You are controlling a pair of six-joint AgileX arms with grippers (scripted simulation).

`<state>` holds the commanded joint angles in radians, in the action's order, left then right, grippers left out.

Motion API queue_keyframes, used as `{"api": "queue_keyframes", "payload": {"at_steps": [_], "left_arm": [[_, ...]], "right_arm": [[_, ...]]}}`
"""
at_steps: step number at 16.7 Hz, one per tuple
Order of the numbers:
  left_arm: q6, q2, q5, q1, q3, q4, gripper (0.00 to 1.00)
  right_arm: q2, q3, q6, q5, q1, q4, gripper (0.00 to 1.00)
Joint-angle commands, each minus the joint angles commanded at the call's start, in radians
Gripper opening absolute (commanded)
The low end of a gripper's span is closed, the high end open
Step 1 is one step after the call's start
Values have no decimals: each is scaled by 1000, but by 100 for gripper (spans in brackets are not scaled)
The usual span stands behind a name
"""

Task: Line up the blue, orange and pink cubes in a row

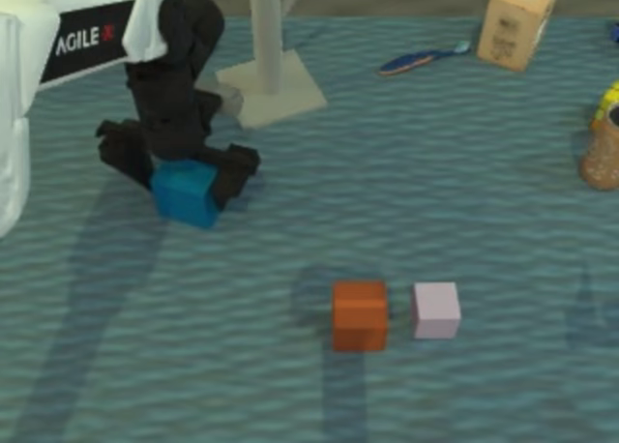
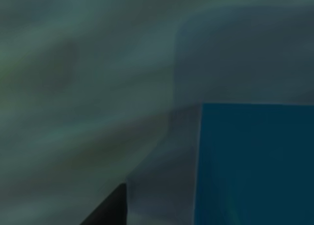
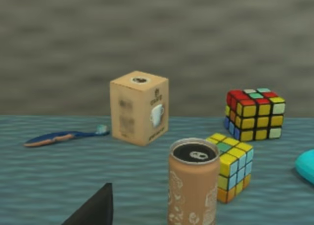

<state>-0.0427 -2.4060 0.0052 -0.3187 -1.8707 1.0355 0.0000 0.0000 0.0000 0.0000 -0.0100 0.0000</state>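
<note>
I see a teal-blue cube [image 1: 186, 193] under my black left gripper [image 1: 179, 167]. At about four o'clock from it sit an orange cube [image 1: 360, 314] and a pale pink cube [image 1: 436, 310]. The tablecloth [image 1: 387, 172] is rippled teal. At two o'clock stand a tan carton [image 1: 517, 22] and a blue toothbrush [image 1: 421, 60]; the can [image 3: 193, 183] is tan with white doodles, near two multicoloured puzzle cubes [image 3: 255, 114].

We work at a table covered in rippled teal cloth [image 1: 464, 172]. On it lie a large matte teal-blue cube [image 1: 186, 193], a mid-sized orange cube [image 1: 360, 314] just beside a small pale pink cube [image 1: 436, 310], a tan carton [image 1: 517, 21], a blue toothbrush [image 1: 418, 60], a brown drinks can [image 3: 193, 183], two colourful puzzle cubes [image 3: 255, 114] and a white stand base [image 1: 271, 90].
</note>
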Motion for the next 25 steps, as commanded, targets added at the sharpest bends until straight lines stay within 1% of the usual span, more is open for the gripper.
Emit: {"api": "queue_keyframes", "payload": {"at_steps": [9, 10, 19, 21, 25], "left_arm": [[0, 0, 0, 0, 0, 0, 2], [0, 0, 0, 0, 0, 0, 0], [0, 11, 1, 2, -5, 6, 0], [2, 19, 2, 7, -41, 44, 0], [3, 50, 0, 18, -154, 203, 0]], "right_arm": [[0, 0, 0, 0, 0, 0, 100], [0, 0, 0, 0, 0, 0, 100], [0, 0, 0, 0, 0, 0, 100], [0, 0, 0, 0, 0, 0, 100], [0, 0, 0, 0, 0, 0, 100]]}}
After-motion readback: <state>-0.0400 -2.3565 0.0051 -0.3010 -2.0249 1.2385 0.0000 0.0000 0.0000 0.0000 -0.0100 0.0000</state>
